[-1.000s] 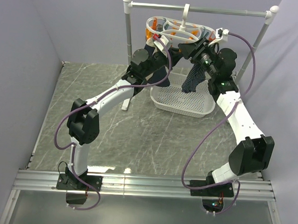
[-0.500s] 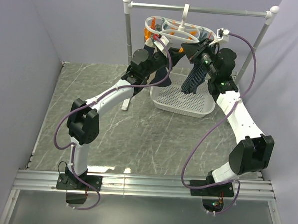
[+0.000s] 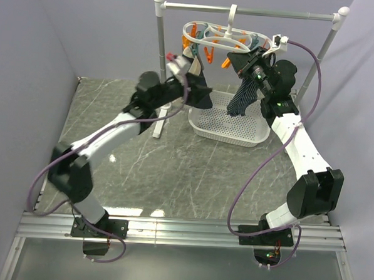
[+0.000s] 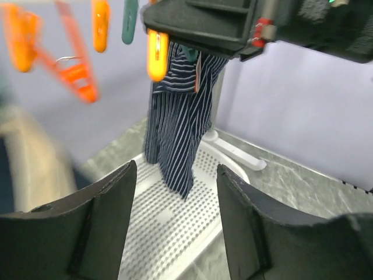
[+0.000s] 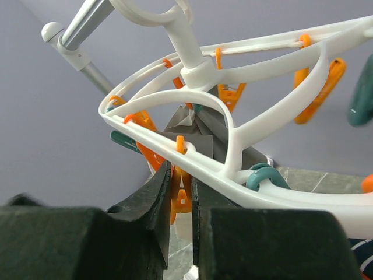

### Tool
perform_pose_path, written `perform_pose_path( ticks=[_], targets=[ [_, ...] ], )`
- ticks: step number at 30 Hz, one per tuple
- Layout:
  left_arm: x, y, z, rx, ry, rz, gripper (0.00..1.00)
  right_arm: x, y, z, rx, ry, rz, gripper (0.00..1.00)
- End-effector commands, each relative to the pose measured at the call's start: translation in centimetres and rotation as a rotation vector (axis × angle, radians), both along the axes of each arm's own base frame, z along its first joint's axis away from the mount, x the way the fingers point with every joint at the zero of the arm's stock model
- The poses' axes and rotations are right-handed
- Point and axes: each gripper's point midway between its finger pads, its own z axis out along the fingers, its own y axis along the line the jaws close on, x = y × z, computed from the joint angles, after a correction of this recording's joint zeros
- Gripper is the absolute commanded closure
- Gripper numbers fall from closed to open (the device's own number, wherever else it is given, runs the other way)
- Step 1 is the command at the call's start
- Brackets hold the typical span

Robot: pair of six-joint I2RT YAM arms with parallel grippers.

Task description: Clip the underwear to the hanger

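Observation:
The white looped hanger (image 3: 227, 37) hangs by its hook from the rail, with orange and teal clothespins dangling. The underwear (image 3: 194, 68) hangs under its left side, beige waistband up. It shows blurred at the left edge of the left wrist view (image 4: 26, 157). I cannot tell which pin holds it. My left gripper (image 3: 202, 94) is open and empty just below and beside it (image 4: 176, 169). My right gripper (image 3: 241, 60) is shut on an orange clothespin (image 5: 182, 195) under the hanger's rim (image 5: 262, 64).
A navy pinstriped cloth (image 3: 242, 96) hangs from the hanger over the white perforated basket (image 3: 200, 129); both show between the left fingers (image 4: 175, 111). The grey rail stand (image 3: 250, 13) carries the hanger, with purple walls close behind and beside it.
My left arm has swung back to the left, away from the hanger, and its gripper has come off the underwear. The right arm has stayed at the hanger.

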Motion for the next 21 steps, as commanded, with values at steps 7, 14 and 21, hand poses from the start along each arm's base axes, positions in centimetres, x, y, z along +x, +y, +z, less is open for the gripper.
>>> perform_pose_path(
  ticks=[7,14,21],
  targets=[
    [-6.6,10.2,-4.1,0.075,0.103,0.058,0.26,-1.1,0.4,3.9,0.014,-0.108,0.04,1.0],
    [-4.5,13.9,-8.3,0.137,0.166,0.048,0.18,-1.4,0.5,3.8,0.004,-0.106,0.055,1.0],
    [-3.2,13.5,-13.7,0.254,-0.038,0.008,0.11,-1.4,0.7,3.8,0.004,-0.103,0.064,1.0]
  ],
)
